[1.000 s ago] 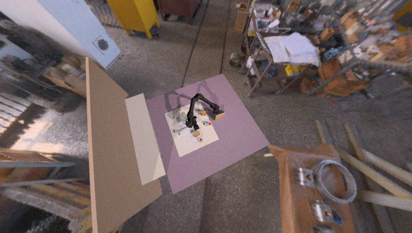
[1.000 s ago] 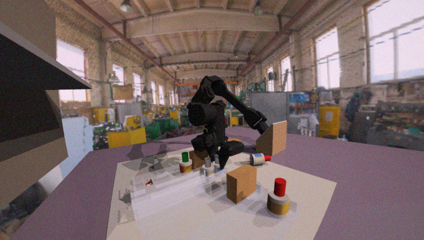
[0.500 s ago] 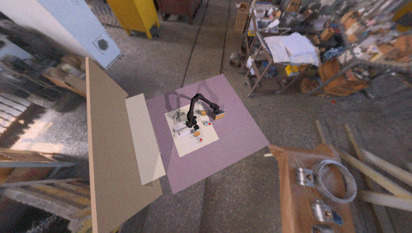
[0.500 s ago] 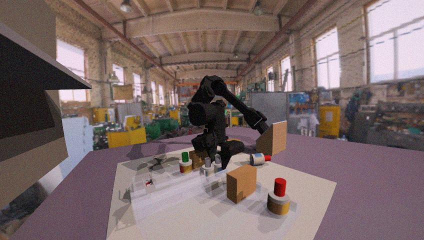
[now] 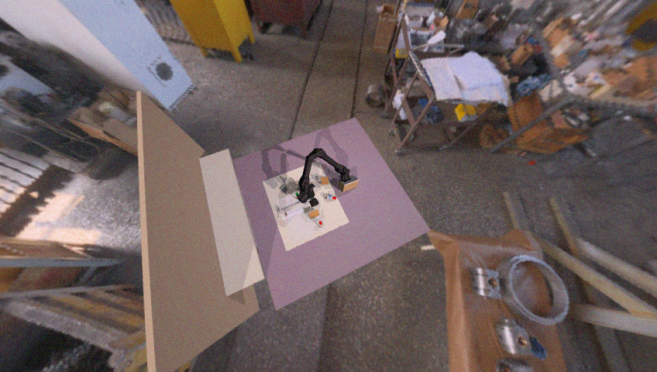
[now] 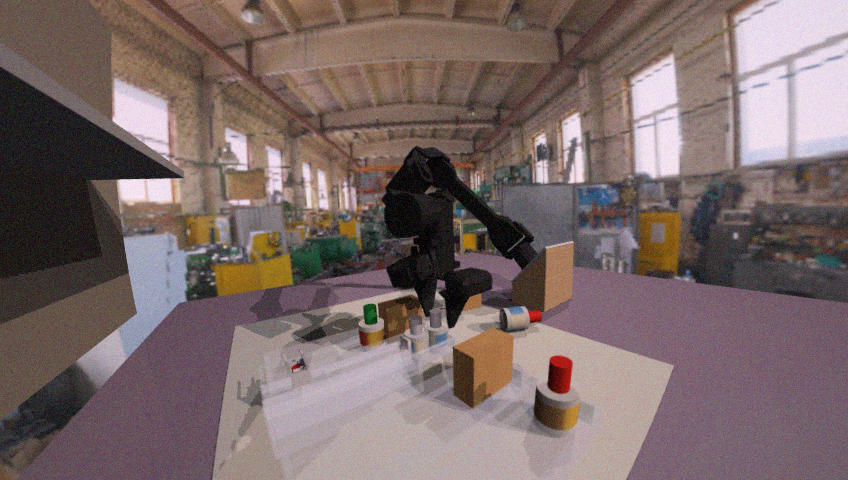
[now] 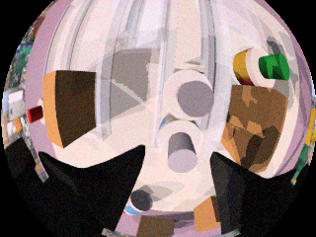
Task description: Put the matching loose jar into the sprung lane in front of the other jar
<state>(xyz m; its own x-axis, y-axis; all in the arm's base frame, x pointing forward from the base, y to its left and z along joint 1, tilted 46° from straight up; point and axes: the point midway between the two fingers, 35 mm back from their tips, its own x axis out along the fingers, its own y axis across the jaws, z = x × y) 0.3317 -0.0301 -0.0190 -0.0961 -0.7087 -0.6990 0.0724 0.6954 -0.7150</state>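
Observation:
Two grey-capped jars stand upright in a row in the clear rack (image 6: 333, 386) (image 5: 290, 211). The rear jar (image 6: 415, 340) (image 7: 196, 98) is deeper in the lane; the front jar (image 6: 437, 337) (image 7: 183, 157) is close in front of it, a blue label showing. My gripper (image 6: 440, 318) (image 7: 180, 154) is open around the front jar's cap, with gaps to both fingers in the wrist view. The pusher plate and front stop are hard to make out through the clear walls.
A green-capped jar (image 6: 371, 331) (image 7: 242, 66) and a brown block (image 7: 257, 123) stand to one side. On the other are another block (image 6: 482, 367) (image 7: 74, 104) and a red-capped jar (image 6: 557, 409) (image 5: 320, 222). A red-capped jar (image 6: 514, 318) lies on its side near the arm's base.

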